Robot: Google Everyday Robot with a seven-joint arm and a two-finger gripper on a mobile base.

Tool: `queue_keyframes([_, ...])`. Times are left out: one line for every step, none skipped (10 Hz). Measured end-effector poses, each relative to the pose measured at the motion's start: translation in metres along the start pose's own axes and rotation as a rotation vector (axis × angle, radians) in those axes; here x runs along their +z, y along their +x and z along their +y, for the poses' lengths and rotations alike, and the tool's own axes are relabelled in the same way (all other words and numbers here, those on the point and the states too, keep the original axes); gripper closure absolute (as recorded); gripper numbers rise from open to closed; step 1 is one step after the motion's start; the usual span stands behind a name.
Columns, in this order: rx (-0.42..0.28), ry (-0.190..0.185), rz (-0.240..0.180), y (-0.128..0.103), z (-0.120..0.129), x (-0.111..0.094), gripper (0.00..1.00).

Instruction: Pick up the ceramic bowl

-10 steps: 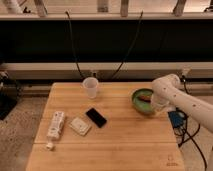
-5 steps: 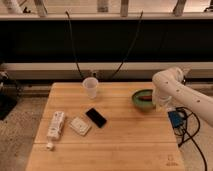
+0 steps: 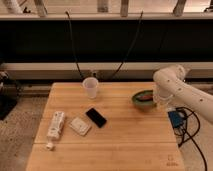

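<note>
Gripper (image 3: 159,98) at right rim of ceramic bowl (image 3: 143,98), bowl lying just leftward; jaws shut

Gripper (image 3: 159,98) now holding ceramic bowl (image 3: 143,99)

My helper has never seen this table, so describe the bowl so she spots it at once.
On the wooden table, look to the right edge, where the gripper sits. The bowl is there: round, shallow and green, unlike the white cup.
</note>
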Motion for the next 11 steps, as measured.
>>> queue_keyframes([0.001,0.000,0.000,0.001,0.000,-0.002,0.99])
queue_keyframes([0.001,-0.001,0.001,0.001,0.001,-0.006,0.99])
queue_keyframes([0.000,0.001,0.002,0.001,0.000,-0.006,0.99])
queue_keyframes([-0.002,0.003,0.002,0.001,0.000,-0.008,0.99])
queue_keyframes([-0.005,0.006,0.004,0.000,0.000,-0.010,0.99])
queue_keyframes([-0.007,0.007,0.005,0.000,0.000,-0.011,0.99])
queue_keyframes([-0.010,0.009,0.006,0.000,-0.001,-0.013,0.99])
queue_keyframes([-0.012,0.009,0.007,0.000,-0.001,-0.015,0.99])
queue_keyframes([-0.012,0.010,0.007,0.000,-0.001,-0.016,0.99])
queue_keyframes([-0.013,0.010,0.008,0.000,0.000,-0.018,0.99])
queue_keyframes([-0.014,0.011,0.010,-0.001,-0.001,-0.020,0.99])
